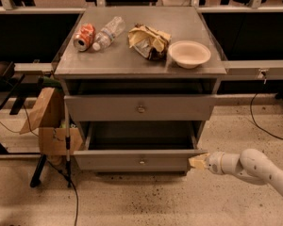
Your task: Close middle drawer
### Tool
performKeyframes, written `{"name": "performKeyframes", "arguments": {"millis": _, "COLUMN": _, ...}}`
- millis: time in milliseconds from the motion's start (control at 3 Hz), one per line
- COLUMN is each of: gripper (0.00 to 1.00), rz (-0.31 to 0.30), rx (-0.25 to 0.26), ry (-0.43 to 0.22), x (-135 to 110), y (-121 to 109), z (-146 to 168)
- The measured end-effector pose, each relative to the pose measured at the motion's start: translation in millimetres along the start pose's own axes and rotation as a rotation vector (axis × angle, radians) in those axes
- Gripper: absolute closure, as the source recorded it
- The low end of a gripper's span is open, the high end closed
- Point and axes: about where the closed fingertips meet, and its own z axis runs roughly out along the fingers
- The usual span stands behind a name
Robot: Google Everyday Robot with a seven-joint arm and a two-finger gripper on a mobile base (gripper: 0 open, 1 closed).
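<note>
**Gripper (pixel 198 161), pale yellowish and wedge-shaped, at the right end of the wide gray metal middle drawer (pixel 113 161)**

You see the middle drawer standing open, well forward of the boxy gray metal cabinet (pixel 210 86). It is a long, plain, shallow tray with smooth dark inner walls. Its low flat front panel carries one small round knob (pixel 142 162) at the centre. Directly above it sits the taller-fronted gray drawer (pixel 104 108), set further back, with a larger brassy knob (pixel 141 109).

The gripper caps a smooth, rounded white arm (pixel 254 166) that reaches in low from the right of the view, just above the floor. Its tip appears to touch the right-hand end of the drawer's front panel. You cannot tell whether the gripper is open or closed.

Four things rest on the matte, flat cabinet top (pixel 132 62):
- a red soda can (pixel 84 36) lying on its side at the left
- a clear ribbed plastic bottle (pixel 108 32), also lying down, just beside the can
- a crumpled yellow-brown snack bag (pixel 148 41) near the middle
- a round, shallow beige bowl (pixel 189 53), upright, near the right edge

Beside the cabinet's left side you see a brown cardboard box (pixel 54 140) with its flaps open. A thin black cable (pixel 264 126) trails over the speckled beige floor (pixel 146 201) at the right.
</note>
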Motion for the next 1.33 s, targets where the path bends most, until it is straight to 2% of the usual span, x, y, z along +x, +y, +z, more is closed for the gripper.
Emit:
{"name": "performKeyframes", "arguments": {"millis": 667, "gripper": 1.00, "rz": 0.011, "rx": -0.002, "ry": -0.012, "x": -0.9, "y": 4.7, "z": 2.4}}
{"name": "performKeyframes", "arguments": {"millis": 1333, "gripper": 1.00, "rz": 0.048, "rx": 0.000, "ry": -0.038, "x": 0.3, "y": 9.1, "z": 7.6}}
